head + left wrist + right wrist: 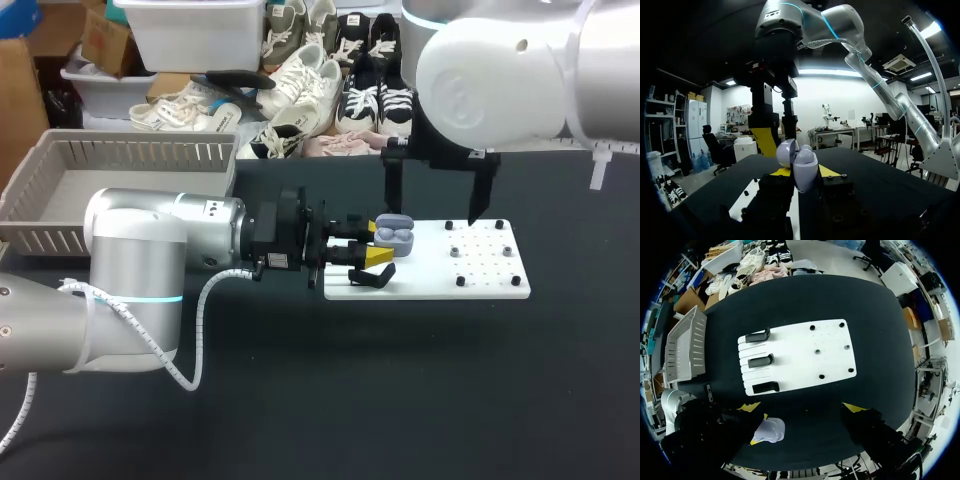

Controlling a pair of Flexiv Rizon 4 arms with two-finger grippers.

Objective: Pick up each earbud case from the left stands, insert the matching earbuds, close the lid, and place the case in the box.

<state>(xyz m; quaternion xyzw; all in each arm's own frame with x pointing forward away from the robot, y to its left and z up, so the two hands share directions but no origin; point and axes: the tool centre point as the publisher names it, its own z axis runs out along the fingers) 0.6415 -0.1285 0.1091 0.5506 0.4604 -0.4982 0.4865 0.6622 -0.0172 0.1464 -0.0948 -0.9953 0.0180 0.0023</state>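
Grey basket [60, 190]: far left on the table [300, 400].
Your left end effector [376, 243]: clamped on an open lavender earbud case [396, 236], at the left edge of the white stand board [490, 282].
Your right end effector [434, 212]: fingers wide apart, above the board.

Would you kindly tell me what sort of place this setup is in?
Probably a robotics lab test bench: the left gripper holds an earbud case, the right gripper hangs open above a white board with black stands, and a grey basket sits on the black table.
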